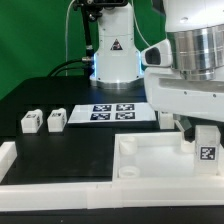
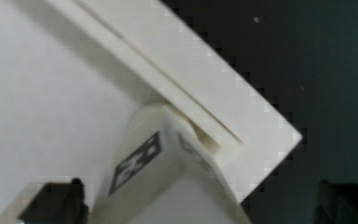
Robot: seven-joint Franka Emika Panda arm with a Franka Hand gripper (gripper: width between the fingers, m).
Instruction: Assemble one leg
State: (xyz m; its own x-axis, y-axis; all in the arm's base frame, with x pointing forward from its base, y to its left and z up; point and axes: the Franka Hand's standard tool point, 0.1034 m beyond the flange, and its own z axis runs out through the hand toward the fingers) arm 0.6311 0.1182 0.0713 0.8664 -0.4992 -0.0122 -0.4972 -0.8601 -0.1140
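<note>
A leg (image 1: 206, 147), a small white block with a black-and-white tag, stands at the near right corner of the big white tray (image 1: 140, 165). My gripper (image 1: 200, 130) hangs right over it. In the wrist view the leg (image 2: 179, 175) rises between my fingers (image 2: 55, 202) with its tag showing. The gripper (image 2: 199, 205) is open: the jaws stand wide, with a gap to the leg on one side. Two more legs (image 1: 31, 121) (image 1: 57, 119) lie on the black table at the exterior view's left. Another white part (image 1: 165, 117) peeks out behind my hand.
The marker board (image 1: 112, 112) lies flat at the table's middle back. The robot base (image 1: 115, 55) stands behind it. The tray's raised rim (image 2: 211, 95) runs diagonally under my wrist, with black table beyond it.
</note>
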